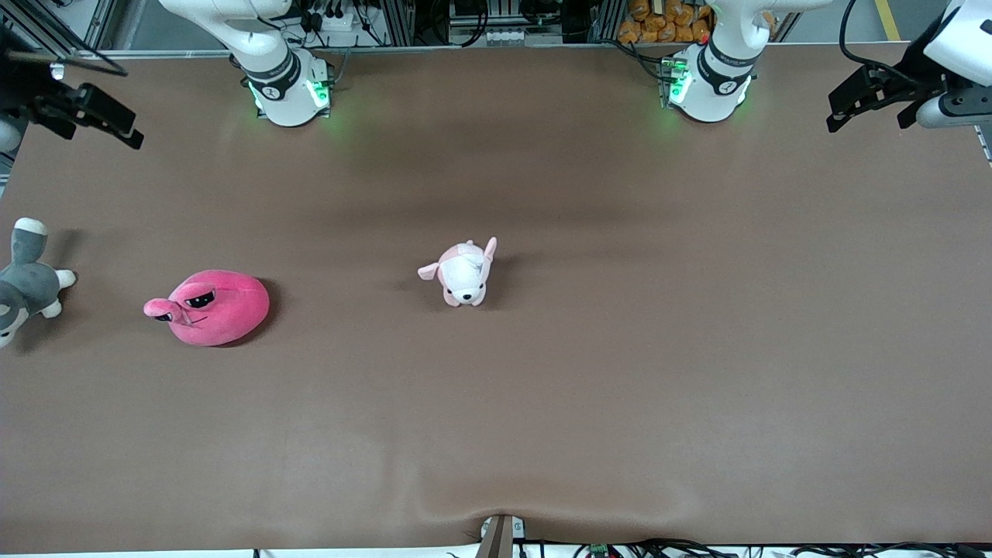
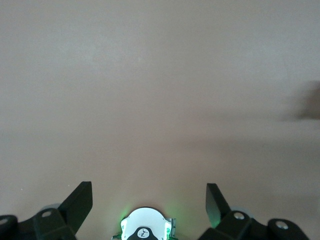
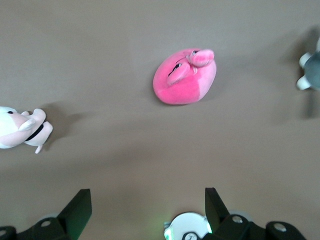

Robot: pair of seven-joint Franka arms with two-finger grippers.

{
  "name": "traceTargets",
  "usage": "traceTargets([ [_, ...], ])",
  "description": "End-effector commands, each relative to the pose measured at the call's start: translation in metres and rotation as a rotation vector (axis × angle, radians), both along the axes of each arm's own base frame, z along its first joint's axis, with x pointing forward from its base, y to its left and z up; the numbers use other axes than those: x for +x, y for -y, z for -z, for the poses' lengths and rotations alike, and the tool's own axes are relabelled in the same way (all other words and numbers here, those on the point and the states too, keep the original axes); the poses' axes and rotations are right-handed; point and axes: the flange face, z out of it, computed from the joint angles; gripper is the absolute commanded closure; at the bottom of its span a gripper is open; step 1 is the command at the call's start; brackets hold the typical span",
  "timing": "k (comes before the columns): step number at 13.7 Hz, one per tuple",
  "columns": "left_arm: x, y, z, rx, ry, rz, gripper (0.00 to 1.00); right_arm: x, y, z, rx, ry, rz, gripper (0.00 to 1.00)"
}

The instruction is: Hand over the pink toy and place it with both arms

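Observation:
The pink toy (image 1: 209, 306) (image 3: 184, 80), a round hot-pink plush with black eyes, lies on the brown table toward the right arm's end. Nothing touches it. My right gripper (image 1: 99, 128) (image 3: 147, 200) hangs high over that end of the table, open, with only bare table between its fingers (image 3: 80, 207). My left gripper (image 1: 868, 116) (image 2: 149, 197) hangs high over the left arm's end, also open and holding nothing, its fingers (image 2: 80, 202) spread wide over bare table. Both grippers are well away from the toy.
A pale pink-and-white plush dog (image 1: 463, 273) (image 3: 20, 127) stands near the table's middle. A grey-and-white plush animal (image 1: 27, 283) (image 3: 311, 72) lies at the table's edge on the right arm's end, beside the pink toy. The arm bases (image 1: 283, 85) (image 1: 709, 81) stand along the back edge.

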Motion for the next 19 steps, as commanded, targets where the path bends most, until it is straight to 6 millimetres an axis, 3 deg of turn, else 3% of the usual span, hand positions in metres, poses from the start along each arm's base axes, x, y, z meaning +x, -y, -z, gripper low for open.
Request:
traceTargets([
  [1,0.0,-0.008,-0.002,0.024,-0.004,0.012,0.0,0.007,0.012,-0.01,-0.036,0.036,-0.048,0.0],
  [6,0.009,-0.007,0.006,0.023,-0.005,0.015,0.0,0.027,0.019,-0.015,-0.032,0.006,-0.03,0.0],
  [8,0.003,-0.015,0.002,0.023,0.0,-0.001,0.0,0.028,0.018,-0.014,-0.03,0.004,-0.028,0.0],
  [19,0.003,-0.01,-0.012,0.027,0.014,0.032,0.0,0.029,0.018,-0.013,-0.036,0.003,-0.033,0.0],
])
